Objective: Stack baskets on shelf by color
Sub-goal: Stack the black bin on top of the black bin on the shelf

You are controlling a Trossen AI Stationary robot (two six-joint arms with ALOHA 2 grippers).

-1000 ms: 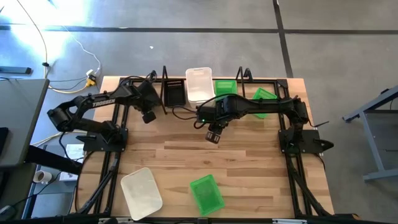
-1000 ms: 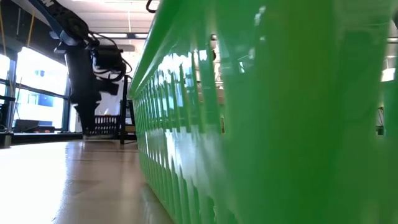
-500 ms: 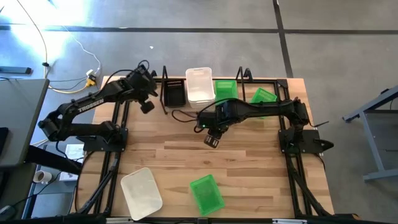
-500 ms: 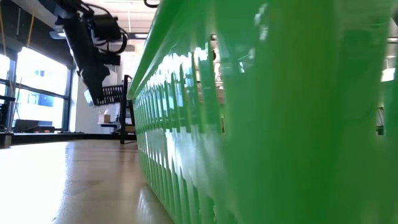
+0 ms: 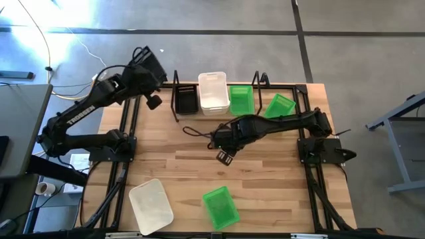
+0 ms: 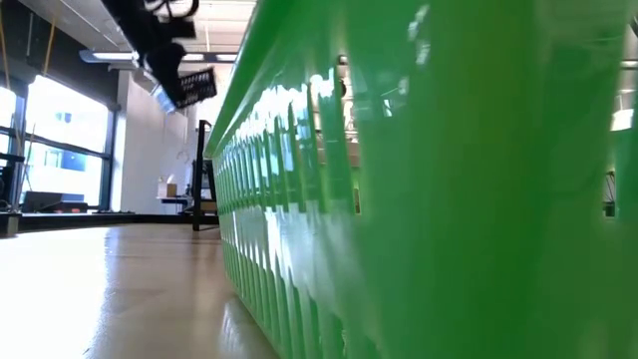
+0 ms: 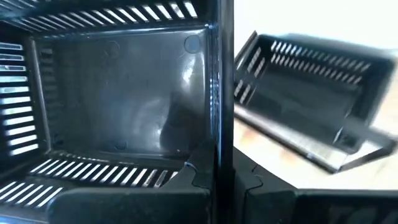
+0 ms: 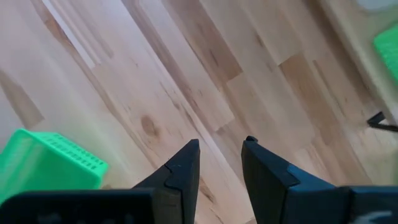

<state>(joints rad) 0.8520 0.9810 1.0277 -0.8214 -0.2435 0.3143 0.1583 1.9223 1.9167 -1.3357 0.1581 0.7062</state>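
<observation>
On the shelf [image 5: 176,85] at the table's far edge stand a black basket [image 5: 186,99], a white basket [image 5: 213,91] and a green basket [image 5: 240,99]. A second green basket [image 5: 281,105] lies askew at their right. My left gripper [image 5: 145,77] is raised above the far left corner, shut on another black basket [image 5: 147,64], which shows high up in the low view [image 6: 194,88]. My right gripper [image 5: 224,157] hangs open over the bare table middle, pointing down, with nothing between its fingers [image 8: 186,168]. My left gripper pinches one upright wall of the black basket at its rim [image 7: 219,163], one finger inside the basket and one outside. The fingers slant down from the table's left. The basket is lifted clear of table and shelf, tipped with its open side toward the wrist.
A white basket [image 5: 151,206] and a green basket [image 5: 220,207] lie near the table's front edge. That green basket [image 6: 429,199] fills most of the low view. Bare wood lies between them and the shelf.
My left gripper has risen high from the table by the shelf's left end, tipping upward, and has lifted the black basket clear with it. My right gripper has drifted a little toward the near edge and rolled about its axis, staying open.
</observation>
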